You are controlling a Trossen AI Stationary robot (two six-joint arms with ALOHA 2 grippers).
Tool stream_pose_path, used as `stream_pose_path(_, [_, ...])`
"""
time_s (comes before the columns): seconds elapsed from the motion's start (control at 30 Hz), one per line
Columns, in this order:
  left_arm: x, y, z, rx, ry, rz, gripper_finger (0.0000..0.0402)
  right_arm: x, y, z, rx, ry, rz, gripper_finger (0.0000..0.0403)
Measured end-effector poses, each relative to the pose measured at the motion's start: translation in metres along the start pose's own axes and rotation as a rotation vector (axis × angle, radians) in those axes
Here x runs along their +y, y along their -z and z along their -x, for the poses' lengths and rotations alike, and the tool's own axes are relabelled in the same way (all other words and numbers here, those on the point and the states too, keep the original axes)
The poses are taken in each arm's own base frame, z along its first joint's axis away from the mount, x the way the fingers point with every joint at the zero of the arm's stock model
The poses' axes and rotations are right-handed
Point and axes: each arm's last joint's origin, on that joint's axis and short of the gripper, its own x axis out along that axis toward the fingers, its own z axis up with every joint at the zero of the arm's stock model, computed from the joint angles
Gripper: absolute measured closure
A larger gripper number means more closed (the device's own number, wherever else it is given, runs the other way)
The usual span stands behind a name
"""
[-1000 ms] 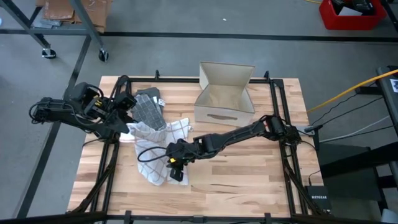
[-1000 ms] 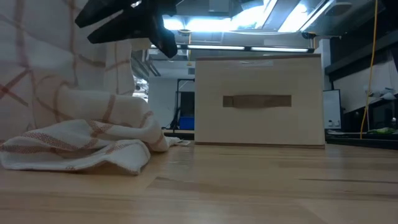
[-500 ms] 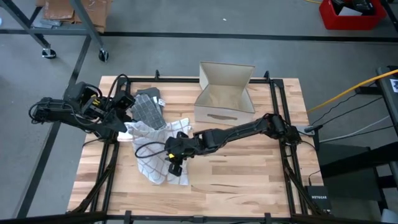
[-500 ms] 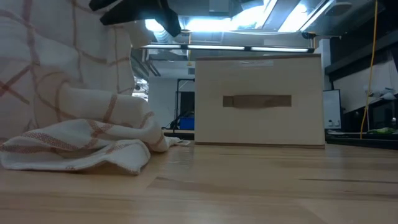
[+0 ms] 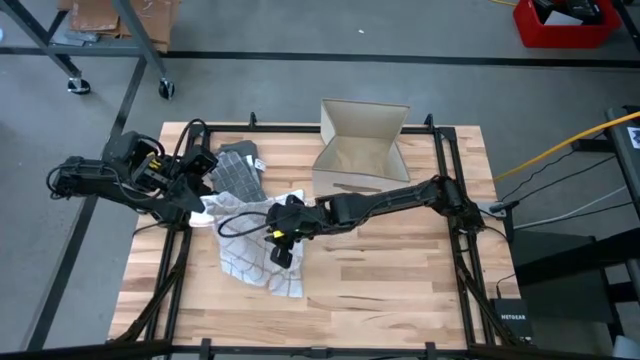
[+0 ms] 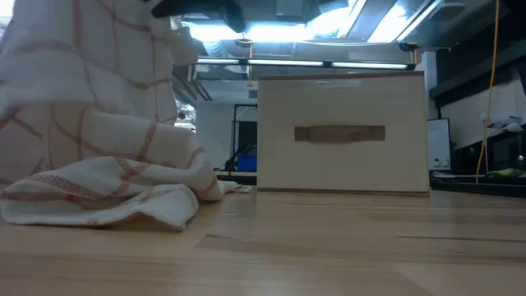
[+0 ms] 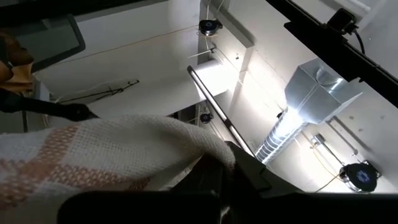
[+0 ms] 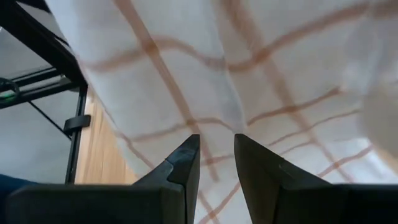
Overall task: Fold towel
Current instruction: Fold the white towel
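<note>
From above we see the towel (image 5: 255,245) crumpled left of the table's (image 5: 400,275) centre, with the right gripper (image 5: 281,246) over it, part open with nothing between its fingers (image 8: 183,163); the wrist view shows cloth beyond the narrow gap. The left gripper (image 5: 205,180) sits at the left edge, clenched on the towel's far-left corner, beside a grey cloth (image 5: 240,172). Only the low view shows the towel lifted into a hanging sheet (image 6: 90,74), its top cut off. The box (image 5: 362,150) stands behind. In the left wrist view, the dark fingers show along the bottom.
</note>
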Motion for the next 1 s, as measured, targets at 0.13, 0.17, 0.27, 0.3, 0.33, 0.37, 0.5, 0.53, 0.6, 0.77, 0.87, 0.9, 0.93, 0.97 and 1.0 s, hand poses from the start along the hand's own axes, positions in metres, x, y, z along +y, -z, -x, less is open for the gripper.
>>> stream_pose_path(0.13, [0.000,0.000,0.000,0.000,0.000,0.000,0.0401,-0.001,-0.007,0.006,-0.046,0.024,0.026,0.0301])
stream_pose_path(0.17, [0.000,0.000,0.000,0.000,0.000,0.000,0.0401,-0.002,-0.007,0.006,-0.052,0.026,0.026,0.0301])
stream_pose_path(0.27, [0.000,0.000,0.000,0.000,-0.002,0.000,0.0402,-0.006,-0.014,0.004,-0.102,0.018,0.017,0.0301])
stream_pose_path(0.3, [0.000,0.000,0.000,0.000,-0.002,-0.005,0.0401,-0.007,-0.016,0.004,-0.122,0.015,0.013,0.0301])
stream_pose_path(0.33, [0.000,0.000,0.000,0.000,-0.002,-0.010,0.0401,-0.008,-0.019,0.004,-0.144,0.009,0.009,0.0301])
stream_pose_path(0.37, [0.000,0.000,0.000,0.000,-0.002,-0.016,0.0402,-0.010,-0.022,0.003,-0.168,0.005,0.007,0.0301])
stream_pose_path(0.5, [0.000,0.000,0.000,0.000,-0.002,-0.022,0.0401,-0.013,-0.030,0.004,-0.232,-0.011,0.040,0.0301])
stream_pose_path(0.53, [0.000,0.000,0.000,0.000,-0.002,-0.021,0.0401,-0.013,-0.030,0.004,-0.232,-0.032,0.043,0.0301])
stream_pose_path(0.6, [0.000,0.000,0.000,0.000,-0.003,-0.021,0.0401,-0.014,-0.031,0.003,-0.209,-0.102,0.048,0.0301])
stream_pose_path(0.77, [0.000,0.000,0.000,0.001,-0.003,-0.021,0.0401,-0.012,-0.024,-0.006,-0.128,-0.274,0.066,0.0301])
stream_pose_path(0.87, [0.000,0.000,0.000,0.001,-0.003,-0.021,0.0401,-0.011,-0.020,-0.010,-0.089,-0.338,0.066,0.0301])
stream_pose_path(0.9, [0.000,0.000,0.000,0.001,-0.003,-0.021,0.0401,-0.011,-0.019,-0.014,-0.081,-0.353,0.057,0.0301])
stream_pose_path(0.93, [0.000,0.000,0.000,0.001,-0.002,-0.022,0.0401,-0.010,-0.017,-0.015,-0.070,-0.364,0.047,0.0301])
stream_pose_path(0.97, [0.000,0.000,0.000,0.001,-0.002,-0.021,0.0401,-0.011,-0.015,-0.017,-0.056,-0.365,0.038,0.0301])
stream_pose_path(1.0, [0.000,0.000,0.000,0.001,-0.002,-0.021,0.0401,-0.011,-0.013,-0.021,-0.050,-0.368,0.031,0.0301])
